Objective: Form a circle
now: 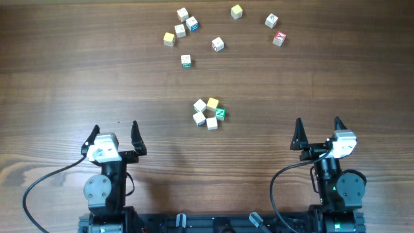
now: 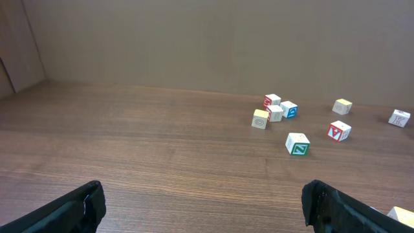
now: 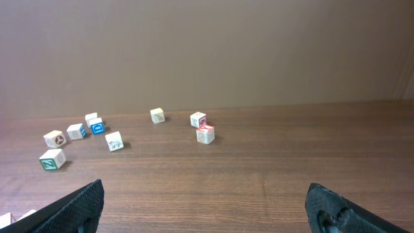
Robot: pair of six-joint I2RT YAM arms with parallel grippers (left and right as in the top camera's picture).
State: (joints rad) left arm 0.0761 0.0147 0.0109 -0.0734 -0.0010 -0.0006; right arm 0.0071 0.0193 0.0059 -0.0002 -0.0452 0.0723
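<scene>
- Overhead: the circle (image 1: 208, 114) is sitting as a tight ring of five cubes, three white, one yellow and one green marked "N", each touching or just beside its neighbours.
  - The left hand (image 1: 115, 127) is resting below and left of the circle, its jaws standing wide and gripping nothing.
  - The right hand (image 1: 317, 122) is resting below and right of the circle, likewise spread and empty.
  - The circle is lying between the two hands and ahead of both, seemingly a little nearer the left one. Being round, it is offering no long axis to line up on.
  - The loose cubes (image 1: 217, 44) are lying scattered beyond the circle, well apart from it.
  - The wooden surface (image 1: 65, 77) is showing bare grain all round the circle, so I judge that either hand is having room to come in.
- Left wrist: the left hand (image 2: 204, 194) is showing both fingers spread at the bottom corners with nothing between them.
  - Only a pale cube (image 2: 402, 213) is peeking in at the lower right corner, probably part of the circle, which puts the circle off to this hand's right.
  - A green-marked cube (image 2: 298, 144) and the other loose ones are lying further out.
- Right wrist: the right hand (image 3: 204, 194) is gaping empty too.
  - Pale cubes (image 3: 8, 220) are showing at the lower left corner, likely the circle's edge, so the circle is lying to this hand's left.
- Judgement: the ring is looking formed already, and any further nudge is calling for a sideways, inward reach.
</scene>
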